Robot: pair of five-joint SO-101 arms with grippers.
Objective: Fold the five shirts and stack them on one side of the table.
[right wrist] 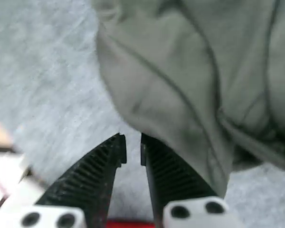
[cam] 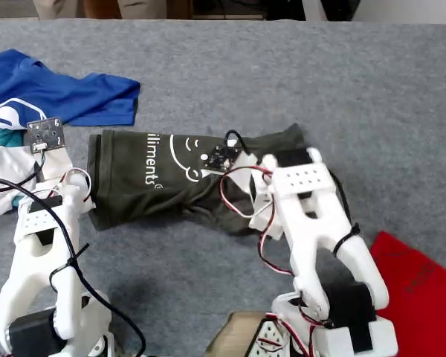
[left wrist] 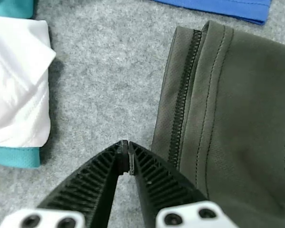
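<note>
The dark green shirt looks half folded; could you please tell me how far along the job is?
Seemingly done: a white shirt lies folded on a teal one at the left. In hand: the dark green shirt, partly folded; left gripper and right gripper beside it hold nothing. Left: the crumpled blue shirt and the red shirt.

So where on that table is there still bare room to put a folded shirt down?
Widest: the grey table right of the dark green shirt, beyond the red shirt. Also the strip between left arm and right arm. The left is crowded: blue shirt, white shirt.
</note>
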